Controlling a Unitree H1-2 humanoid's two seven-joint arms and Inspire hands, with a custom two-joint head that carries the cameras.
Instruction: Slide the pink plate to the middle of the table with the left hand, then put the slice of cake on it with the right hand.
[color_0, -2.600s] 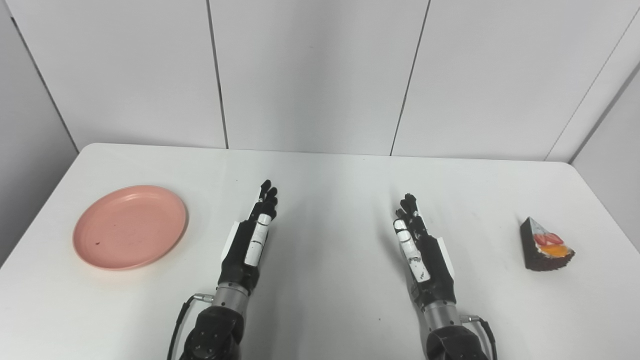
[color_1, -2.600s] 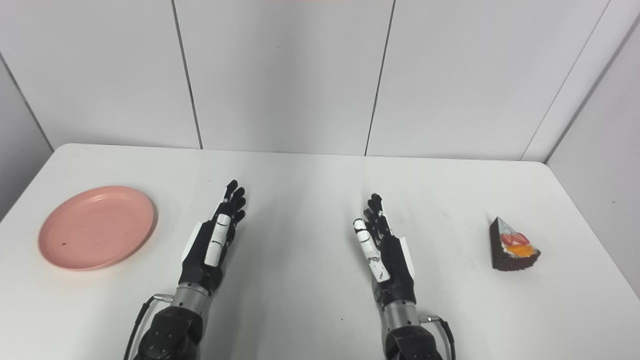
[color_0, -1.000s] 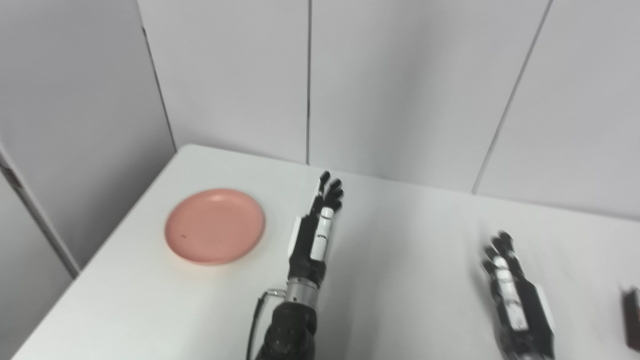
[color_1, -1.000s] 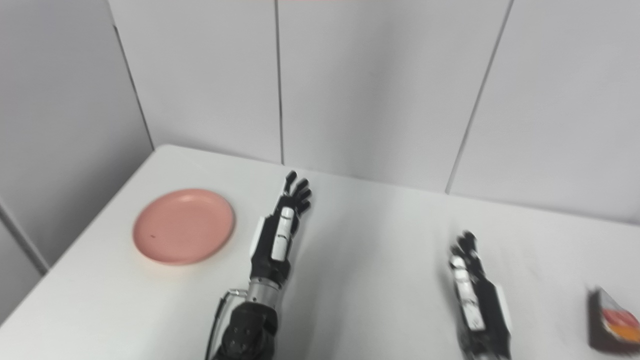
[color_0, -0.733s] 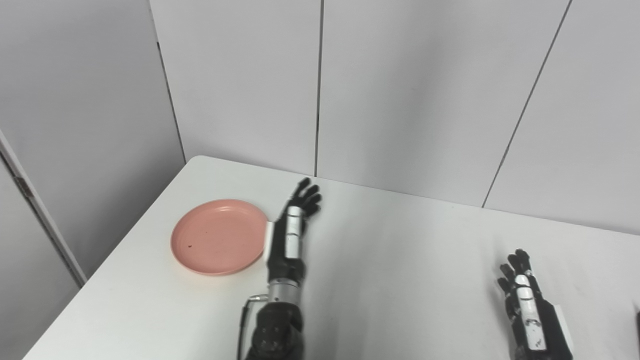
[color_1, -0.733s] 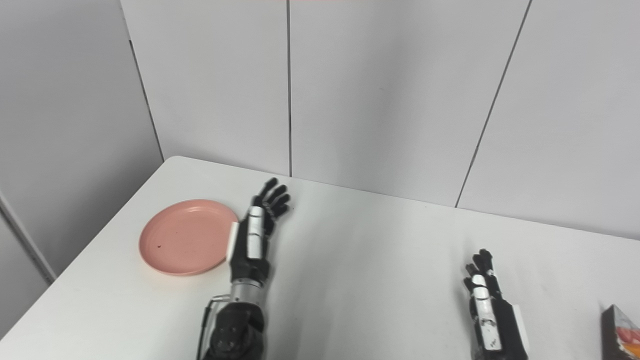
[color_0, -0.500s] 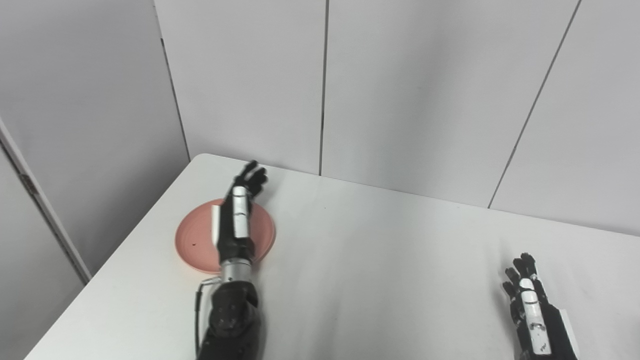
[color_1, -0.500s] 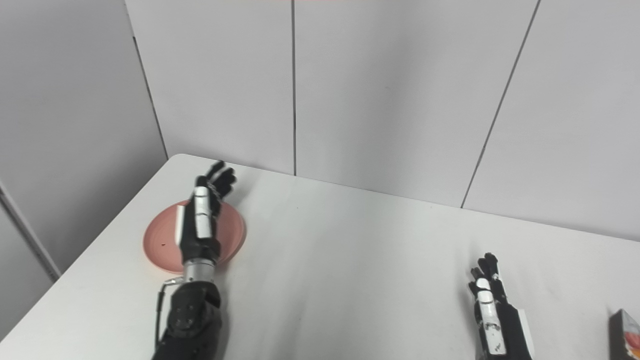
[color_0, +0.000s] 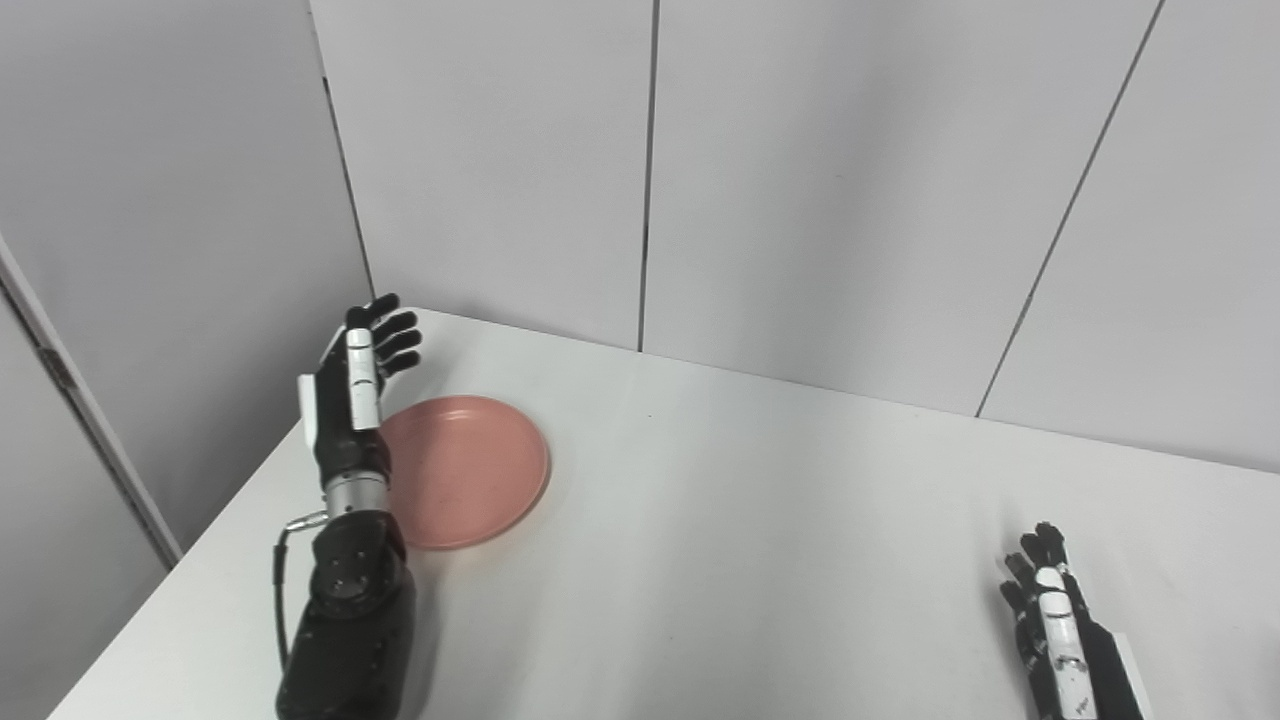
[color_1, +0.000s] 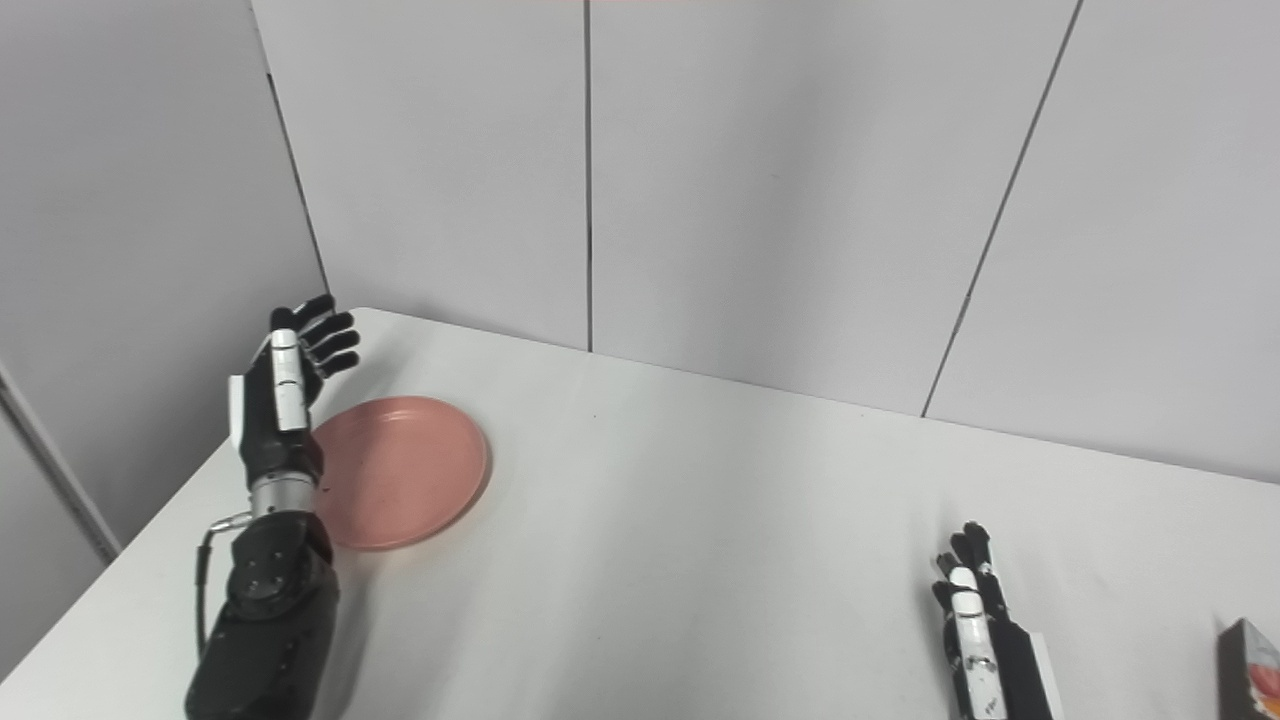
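A white table (color_0: 760, 560) fills the lower part of both views, its top matte and smooth with a rounded far left corner. A few tiny dark specks mark the surface, one of them near the far edge. Behind the table's far edge stands a wall of pale grey panels (color_0: 830, 180), divided by thin dark vertical seams (color_0: 648, 170). At the left, another grey panel (color_0: 150, 230) meets the back wall at a corner seam and runs along the table's left edge. Soft shadows lie across the tabletop toward its middle.
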